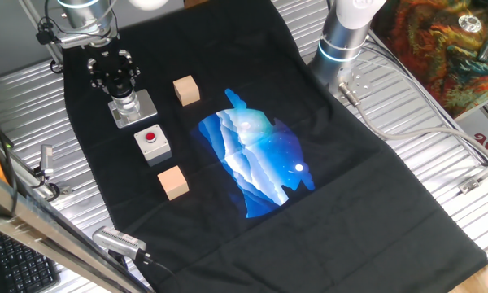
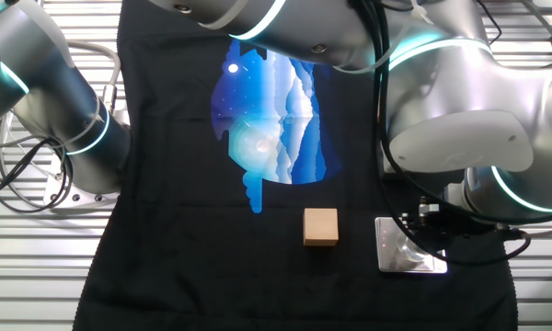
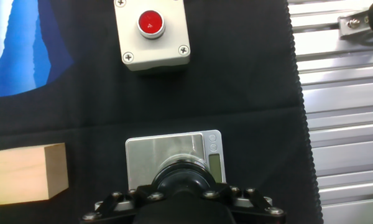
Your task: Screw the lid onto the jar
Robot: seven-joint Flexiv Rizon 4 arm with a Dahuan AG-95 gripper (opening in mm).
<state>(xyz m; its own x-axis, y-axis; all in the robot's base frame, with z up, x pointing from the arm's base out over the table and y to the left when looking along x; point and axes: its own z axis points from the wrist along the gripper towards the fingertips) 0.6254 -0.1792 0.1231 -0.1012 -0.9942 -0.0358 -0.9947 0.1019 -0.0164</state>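
A: We log the jar (image 1: 128, 104), pale and clear on its grey digital scale, at eleven o'clock of the button box (image 1: 153, 144).

B: Black lid (image 3: 185, 180) seated on top; gripper (image 1: 114, 73) over it, finger grip we cannot tell.

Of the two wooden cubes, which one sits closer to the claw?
The wooden cube lying beside the jar's digital scale, level with the claw. The other cube lies beyond the grey button box, farther from the claw.

matt black cloth (image 1: 366, 187), raw wooden cubes (image 1: 186, 90) (pale, unvarnished), metal-topped digital scale, ribbed metal table (image 1: 439, 155).
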